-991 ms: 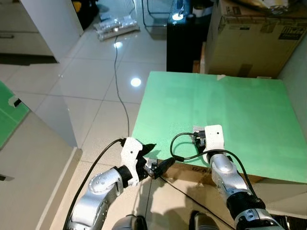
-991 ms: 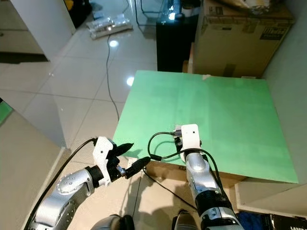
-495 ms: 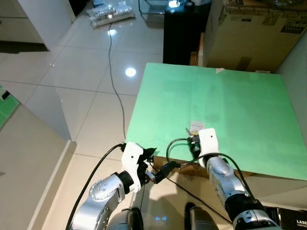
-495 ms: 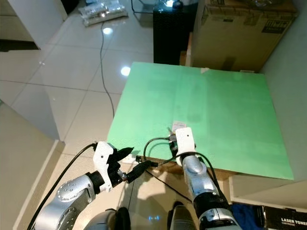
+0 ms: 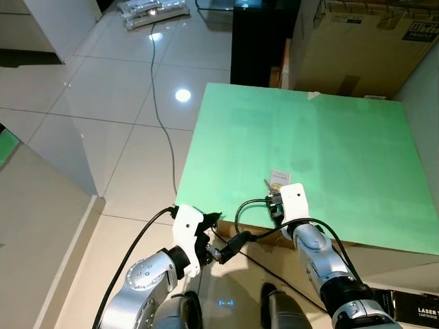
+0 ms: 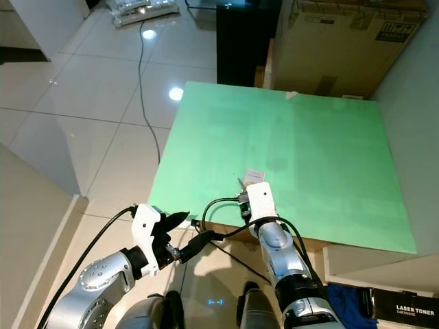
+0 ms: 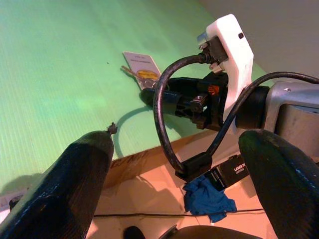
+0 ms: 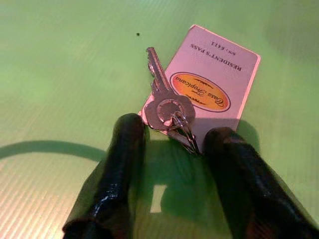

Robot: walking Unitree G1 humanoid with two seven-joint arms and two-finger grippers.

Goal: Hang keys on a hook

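Closer now than a second ago, the right gripper [image 8: 172,164] has come down to the keys [image 8: 168,110], which lie flat on the green table [image 5: 343,137] near its front edge, on top of a white resident's pass card [image 8: 212,84]. Its two black fingers [image 8: 117,164] stand apart on either side of the key ring, a modest gap between them, holding nothing yet (the ring sits just ahead of the tips, between them). My judgement is that the grasp could fail in two ways: the flat key head gives the fingers little to bite on, so they may close over it and skid, or they may pinch the card along with the ring and carry both. A push forward instead of a clean close would slide the bunch further across the smooth sheet. The cable looping from the right wrist [image 5: 250,212] hangs beside the keys and could catch the table's edge. The left gripper [image 5: 226,236] hovers off the table's front edge, below and to the side of the keys, its fingers spread wide and empty; it is near the right arm's cable and could snag it if raised. Beyond the keys the table surface is bare as far as a cardboard box [image 5: 363,41] at the far side, so there is room to lift straight up. I see no hook.
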